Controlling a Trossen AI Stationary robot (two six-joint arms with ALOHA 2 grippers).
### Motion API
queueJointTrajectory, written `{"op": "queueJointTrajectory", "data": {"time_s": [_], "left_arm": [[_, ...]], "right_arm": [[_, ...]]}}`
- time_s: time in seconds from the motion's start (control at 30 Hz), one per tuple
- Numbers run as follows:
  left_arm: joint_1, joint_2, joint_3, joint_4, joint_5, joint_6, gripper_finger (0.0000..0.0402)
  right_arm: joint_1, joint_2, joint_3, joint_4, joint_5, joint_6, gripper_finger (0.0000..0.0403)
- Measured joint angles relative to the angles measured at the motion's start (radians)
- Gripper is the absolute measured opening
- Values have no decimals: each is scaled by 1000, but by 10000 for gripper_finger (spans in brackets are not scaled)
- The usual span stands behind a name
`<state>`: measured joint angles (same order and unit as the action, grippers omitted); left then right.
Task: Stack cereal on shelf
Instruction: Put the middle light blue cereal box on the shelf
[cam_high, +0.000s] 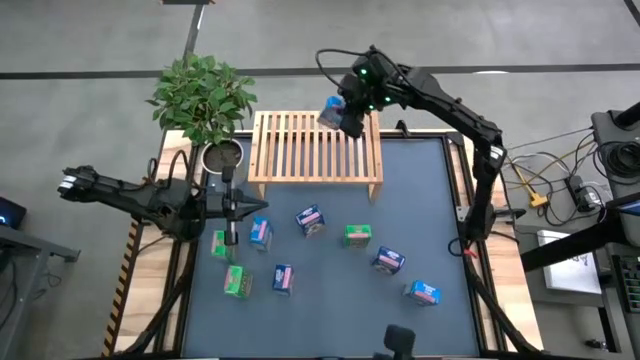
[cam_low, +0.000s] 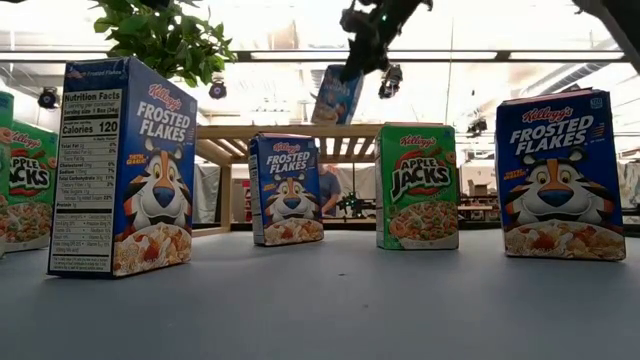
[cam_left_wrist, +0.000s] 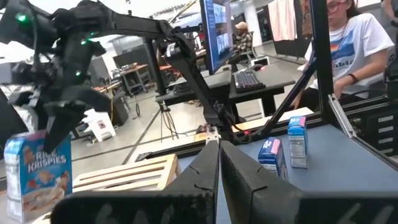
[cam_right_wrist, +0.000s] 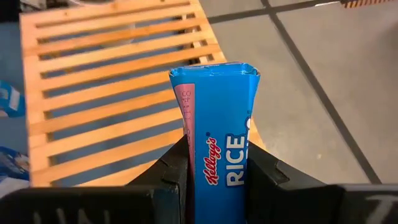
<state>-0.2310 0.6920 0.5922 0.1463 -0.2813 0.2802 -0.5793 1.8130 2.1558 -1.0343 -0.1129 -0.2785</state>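
One box aloft: the right claw (cam_right_wrist: 216, 163) pinches a blue Rice Krispies box (cam_right_wrist: 219, 134) between its fingers, holding it above the rear right part of the wooden shelf (cam_high: 315, 150).
Shelf state: its slatted top looks bare from above; nothing is stacked on it yet.
Boxes waiting: eight lie scattered on the grey tabletop (cam_high: 330, 300) in front of the shelf, among them a Frosted Flakes box (cam_low: 125, 168) and an Apple Jacks box (cam_low: 417, 186).
Left claw (cam_high: 241, 208): fingers pressed together and holding nothing, hovering by the tabletop's left edge, just beside the nearest boxes.
Doing it well: I'd lower the box straight down, its base spanning two slats rather than a gap, and keep it upright until it rests.
Placement: setting it near a back corner should leave room for the others.
Risk: letting go early could tip the narrow box.
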Motion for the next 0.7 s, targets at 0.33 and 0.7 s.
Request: {"op": "queueJointTrajectory", "data": {"time_s": [0.33,0.7], "left_arm": [[0,1,-6,1,0,20,0],[0,2,-6,1,0,-2,0]], "right_arm": [[-6,64,26,3,0,-33,102],[-7,67,26,23,0,-33,190]]}}
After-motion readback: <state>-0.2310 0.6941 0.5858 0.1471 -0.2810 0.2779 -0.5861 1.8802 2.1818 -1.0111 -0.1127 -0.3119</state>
